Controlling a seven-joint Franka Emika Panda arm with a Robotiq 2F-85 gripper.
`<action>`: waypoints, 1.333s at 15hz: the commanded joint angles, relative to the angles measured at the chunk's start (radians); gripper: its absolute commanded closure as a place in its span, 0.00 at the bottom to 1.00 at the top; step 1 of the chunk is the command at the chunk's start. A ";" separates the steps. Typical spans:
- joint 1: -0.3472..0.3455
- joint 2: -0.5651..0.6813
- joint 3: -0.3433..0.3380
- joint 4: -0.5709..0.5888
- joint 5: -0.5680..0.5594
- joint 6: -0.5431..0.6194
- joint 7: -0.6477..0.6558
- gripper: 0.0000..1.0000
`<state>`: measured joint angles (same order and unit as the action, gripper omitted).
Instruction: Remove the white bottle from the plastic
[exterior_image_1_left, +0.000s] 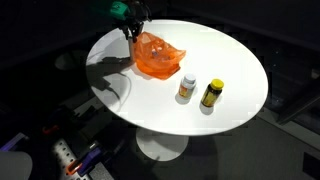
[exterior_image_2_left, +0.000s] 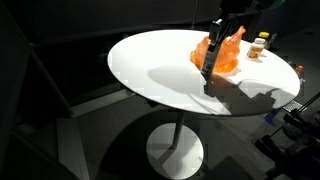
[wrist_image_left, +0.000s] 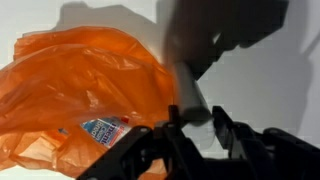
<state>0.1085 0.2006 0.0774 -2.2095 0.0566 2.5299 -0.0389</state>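
Note:
An orange plastic bag (exterior_image_1_left: 158, 55) lies crumpled on the round white table (exterior_image_1_left: 240, 60); it also shows in an exterior view (exterior_image_2_left: 222, 52) and fills the left of the wrist view (wrist_image_left: 80, 80). My gripper (wrist_image_left: 192, 125) is at the bag's edge, opening around a pale grey-white bottle (wrist_image_left: 185, 85) that sticks out between the fingers just outside the bag. The gripper shows in both exterior views (exterior_image_1_left: 130, 32) (exterior_image_2_left: 209, 72). An item with a blue and white label (wrist_image_left: 100, 130) lies inside the bag.
A small white bottle with an orange label (exterior_image_1_left: 186, 88) and a dark bottle with a yellow cap (exterior_image_1_left: 211, 94) stand on the table beside the bag. They also appear in an exterior view (exterior_image_2_left: 258, 46). Dark surroundings ring the table.

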 joint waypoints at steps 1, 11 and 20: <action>-0.011 -0.017 0.011 0.015 0.012 -0.017 0.005 0.29; -0.047 -0.192 -0.031 0.016 0.016 -0.289 0.148 0.00; -0.087 -0.378 -0.050 0.025 0.006 -0.680 0.215 0.00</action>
<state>0.0305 -0.1185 0.0277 -2.1942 0.0735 1.9462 0.1390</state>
